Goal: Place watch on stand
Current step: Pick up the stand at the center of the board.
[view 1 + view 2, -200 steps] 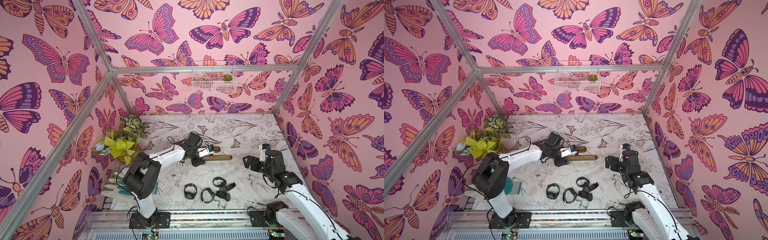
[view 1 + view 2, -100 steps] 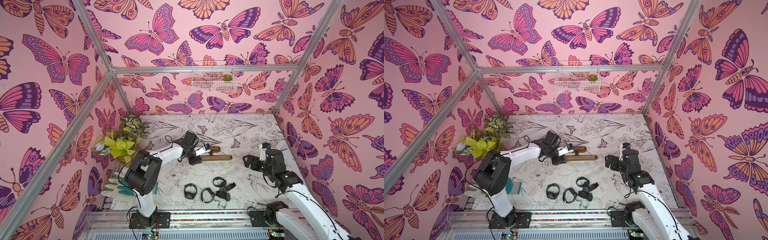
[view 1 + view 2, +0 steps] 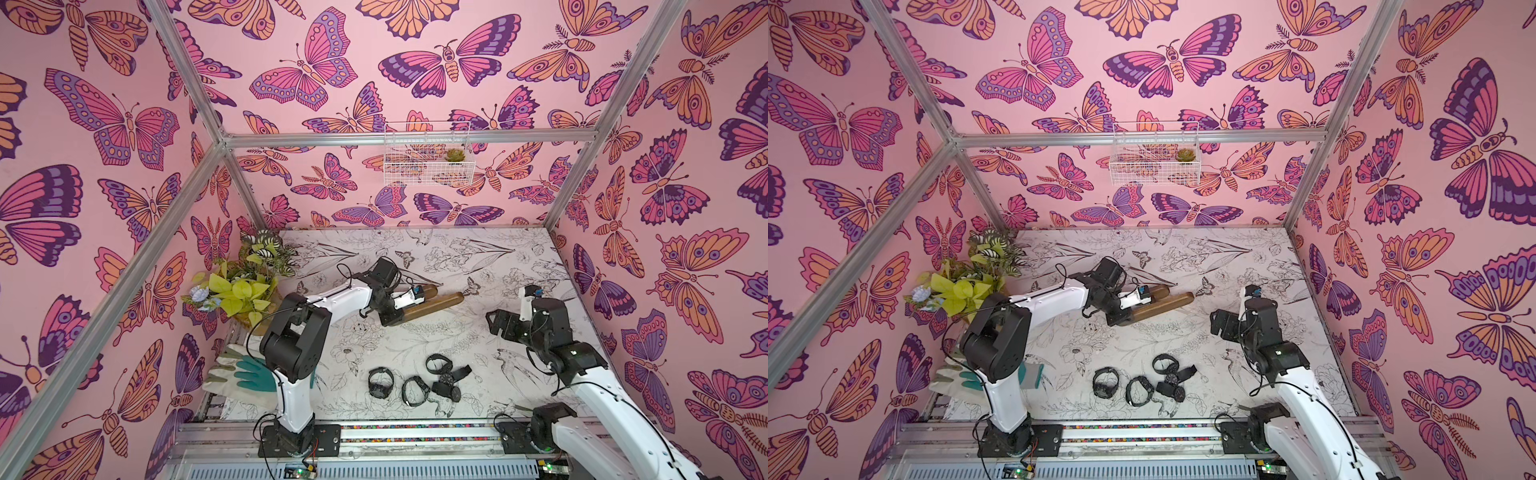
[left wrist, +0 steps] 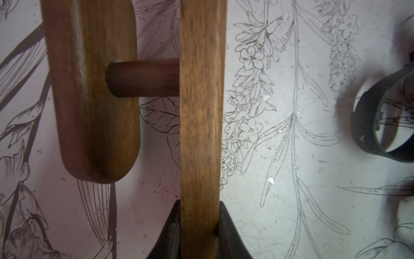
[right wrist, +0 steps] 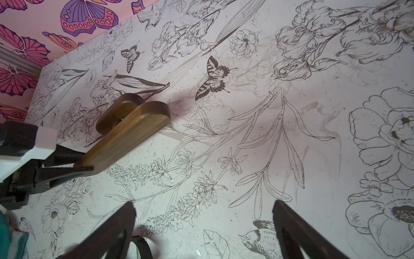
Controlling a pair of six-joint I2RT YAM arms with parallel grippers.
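Left wrist: tool (image 4: 200,203) (left) tight on stand (image 4: 201,112)

In a top view, the wooden stand (image 3: 434,304) lies slantwise near the middle of the tabletop (image 3: 478,257). The left gripper (image 3: 391,319) meets its left end, though the jaws are too small to read here. The right gripper (image 3: 498,326) hovers near the right edge, well apart from the stand. A cluster of black wristwatches (image 3: 445,390) lies near the front edge. A potted plant (image 3: 245,286) stands along the left edge, and teal-and-cream gloves (image 3: 243,374) lie at the front left corner.
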